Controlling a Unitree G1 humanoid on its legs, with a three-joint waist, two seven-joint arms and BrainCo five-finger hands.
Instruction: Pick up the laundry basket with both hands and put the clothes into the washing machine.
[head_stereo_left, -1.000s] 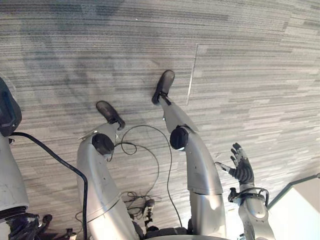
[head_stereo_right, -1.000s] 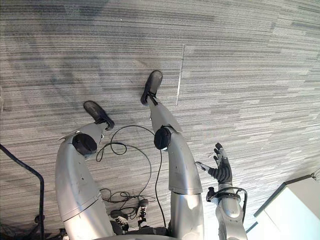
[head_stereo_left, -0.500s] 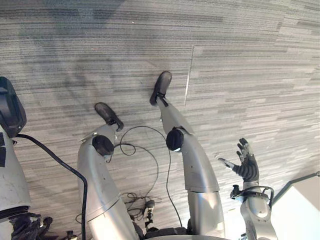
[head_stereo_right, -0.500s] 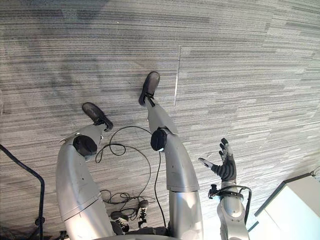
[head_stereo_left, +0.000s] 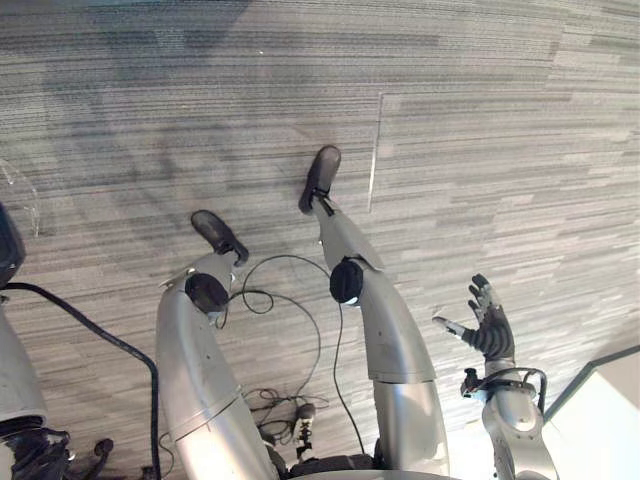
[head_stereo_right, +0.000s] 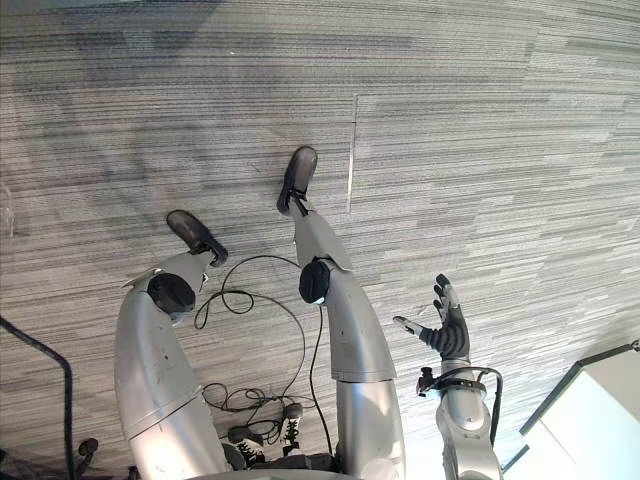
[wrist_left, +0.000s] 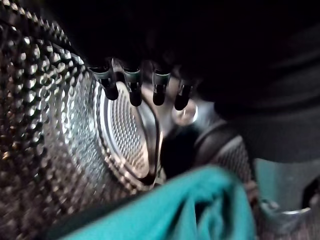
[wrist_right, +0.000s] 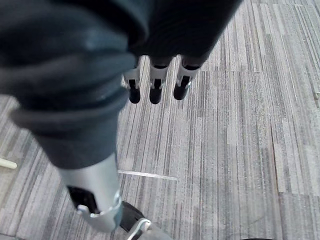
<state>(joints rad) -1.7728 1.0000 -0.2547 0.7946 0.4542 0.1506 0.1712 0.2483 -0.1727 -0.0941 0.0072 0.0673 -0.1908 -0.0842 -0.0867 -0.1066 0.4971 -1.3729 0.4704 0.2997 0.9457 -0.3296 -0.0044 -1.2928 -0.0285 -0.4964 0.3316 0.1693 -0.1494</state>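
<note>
Carpet (head_stereo_left: 500, 120) below; right hand (head_stereo_left: 488, 328) stays spread open.

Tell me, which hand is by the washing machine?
The left hand, facing the shiny drum above teal cloth; the right hand is open over carpet.

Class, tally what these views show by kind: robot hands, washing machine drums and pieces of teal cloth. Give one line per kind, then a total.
Robot hands: 2, the left hand inside the drum and the right hand over the carpet
Washing machine drum: 1
Teal cloth: 1
Total: 4
</note>
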